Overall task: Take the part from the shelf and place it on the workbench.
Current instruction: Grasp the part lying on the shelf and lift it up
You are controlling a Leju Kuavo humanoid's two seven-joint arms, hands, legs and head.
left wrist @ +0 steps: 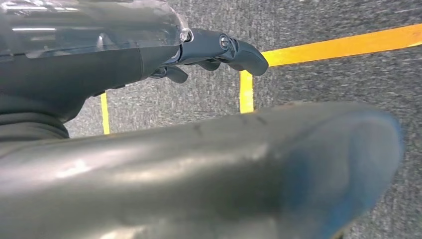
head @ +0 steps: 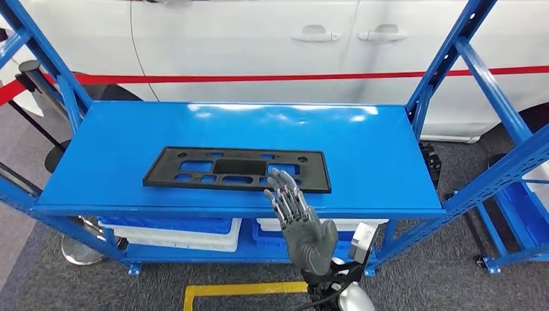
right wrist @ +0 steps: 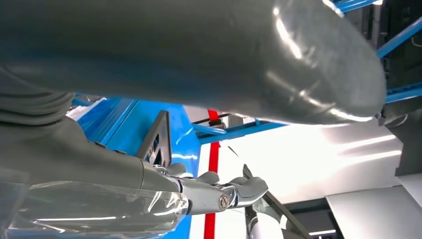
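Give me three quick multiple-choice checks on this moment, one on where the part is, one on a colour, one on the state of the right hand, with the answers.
1. Where does the black part lie?
A. Flat on the top of the blue shelf
B. On the floor by the yellow line
C. In the white bin under the shelf

2. What colour is the stripe along the white car behind the shelf?
A. Green
B. Red
C. Black

3. What is the right hand doing?
A. Holding the part in the air
B. Fingers spread, holding nothing, at the near edge of the part
C. Closed in a fist on the shelf

Answers: 1 A, the head view shows the part flat on the shelf top. 2 B, a red stripe runs along the car's side. 3 B, the fingers are apart and nothing is in the hand.
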